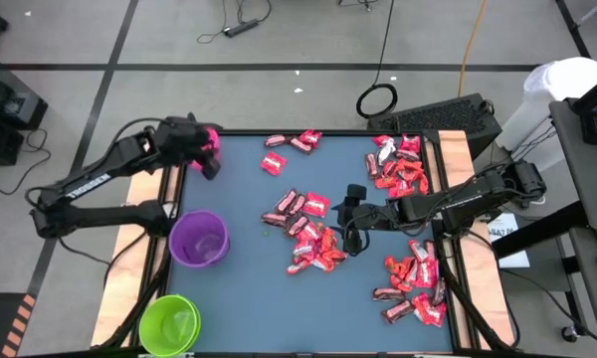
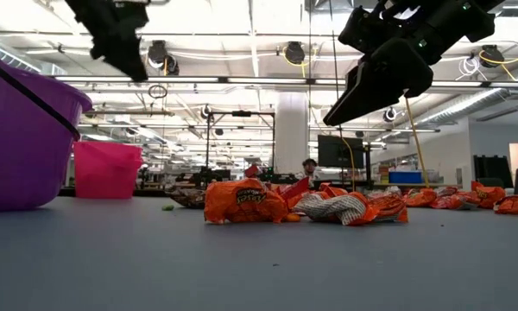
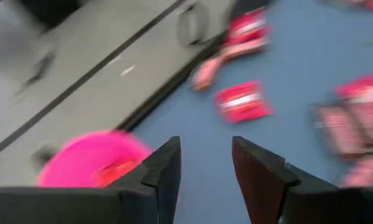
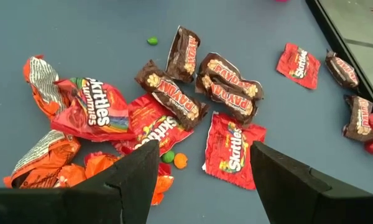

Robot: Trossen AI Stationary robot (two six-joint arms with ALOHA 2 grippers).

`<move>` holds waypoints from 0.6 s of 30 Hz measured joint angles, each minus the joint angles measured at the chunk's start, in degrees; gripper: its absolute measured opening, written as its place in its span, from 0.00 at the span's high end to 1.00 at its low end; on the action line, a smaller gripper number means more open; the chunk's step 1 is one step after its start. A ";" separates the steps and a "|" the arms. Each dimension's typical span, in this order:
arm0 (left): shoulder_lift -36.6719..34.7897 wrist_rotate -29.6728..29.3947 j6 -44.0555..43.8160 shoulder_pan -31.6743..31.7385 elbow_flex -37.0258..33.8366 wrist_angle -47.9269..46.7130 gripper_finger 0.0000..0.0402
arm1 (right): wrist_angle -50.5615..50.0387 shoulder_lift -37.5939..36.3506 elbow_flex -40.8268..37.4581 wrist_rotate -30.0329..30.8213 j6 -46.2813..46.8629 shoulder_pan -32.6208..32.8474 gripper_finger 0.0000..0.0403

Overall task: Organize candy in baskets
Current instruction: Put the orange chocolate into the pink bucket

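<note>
High view: hangs above the table (image 1: 249,298), faces straight down, far enough to take in the whole top, both arms and the floor around.
Low view: sits at table-top height, faces level across the surface into the room behind; the purple basket (image 2: 22,138) stands close at its edge.
Left wrist view: rides the left arm, looks down past its 2 fingers (image 3: 165,171) at the pink basket (image 3: 90,158).
Right wrist view: rides the right arm, close above the middle candy pile (image 4: 168,93).
Shared: the high, low and right wrist views all catch that pile (image 1: 308,234).
</note>
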 joint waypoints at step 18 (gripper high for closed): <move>12.92 13.01 -4.10 -30.18 -9.35 32.93 0.62 | -0.15 1.99 0.04 -0.34 2.05 0.00 0.41</move>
